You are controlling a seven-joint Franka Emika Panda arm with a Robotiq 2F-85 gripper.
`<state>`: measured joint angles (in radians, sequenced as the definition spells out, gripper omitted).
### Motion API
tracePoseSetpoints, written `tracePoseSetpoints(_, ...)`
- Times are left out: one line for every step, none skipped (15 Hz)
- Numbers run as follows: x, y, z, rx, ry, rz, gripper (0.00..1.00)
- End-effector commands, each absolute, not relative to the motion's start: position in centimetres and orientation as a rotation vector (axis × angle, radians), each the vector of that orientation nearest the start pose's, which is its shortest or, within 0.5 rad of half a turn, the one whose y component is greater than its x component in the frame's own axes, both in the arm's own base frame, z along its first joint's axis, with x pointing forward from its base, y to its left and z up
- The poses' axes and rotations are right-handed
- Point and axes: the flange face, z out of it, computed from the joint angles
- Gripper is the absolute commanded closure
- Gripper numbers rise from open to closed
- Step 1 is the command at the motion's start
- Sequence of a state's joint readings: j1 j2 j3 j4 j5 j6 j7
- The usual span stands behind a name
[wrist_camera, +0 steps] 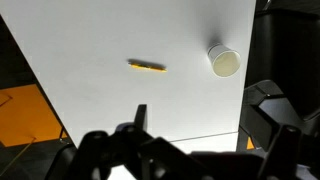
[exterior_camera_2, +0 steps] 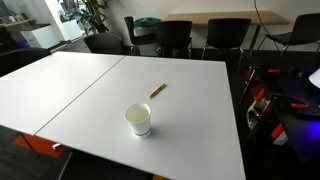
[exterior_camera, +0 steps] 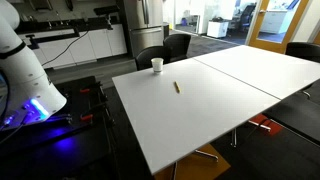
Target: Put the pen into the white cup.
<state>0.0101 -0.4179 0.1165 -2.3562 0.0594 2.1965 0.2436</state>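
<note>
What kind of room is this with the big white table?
Probably an office meeting room or break area. Large white tables are pushed together, black chairs stand around them, and cabinets line the wall behind.

The arm (exterior_camera: 22, 60) was made of smooth, rounded white segments, and a blue light (exterior_camera: 35, 112) was seen at its base. The gripper (wrist_camera: 200, 120) was black, built of angular links; smaller details were too dark to be told.
</note>
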Motion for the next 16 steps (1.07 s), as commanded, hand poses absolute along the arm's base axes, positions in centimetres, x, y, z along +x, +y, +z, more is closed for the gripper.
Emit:
tracePoseSetpoints(44.4,6.3,51.2,-3.058,0.229,-0.386,0.0)
tracePoseSetpoints(44.4,6.3,51.2,-3.058,0.229,-0.386,0.0)
tracePoseSetpoints(44.4,6.3,51.2,-3.058,0.229,-0.386,0.0)
tracePoseSetpoints(44.4,6.3,51.2,-3.058,0.229,-0.386,0.0)
tracePoseSetpoints(44.4,6.3,51.2,-3.058,0.229,-0.386,0.0)
tracePoseSetpoints(44.4,6.3,51.2,-3.058,0.229,-0.386,0.0)
tracePoseSetpoints(44.5,6.2,51.3,-3.054,0.235,-0.405,0.0)
tracePoseSetpoints(44.6,5.9,51.3,-3.051,0.201,-0.405,0.0)
tracePoseSetpoints(44.8,5.6,51.3,-3.054,0.172,-0.422,0.0)
tracePoseSetpoints(44.9,5.2,51.3,-3.056,0.147,-0.433,0.0)
tracePoseSetpoints(45.1,4.7,51.3,-3.06,0.101,-0.454,0.0)
tracePoseSetpoints(45.4,4.3,51.3,-3.051,0.058,-0.468,0.0)
tracePoseSetpoints(45.8,3.6,51.1,-3.059,0.025,-0.488,0.0)
tracePoseSetpoints(46.2,3.0,51.0,-3.068,-0.01,-0.516,0.0)
tracePoseSetpoints(46.6,2.4,50.7,-3.059,-0.05,-0.535,0.0)
tracePoseSetpoints(47.2,1.7,50.4,-3.05,-0.076,-0.558,0.0)
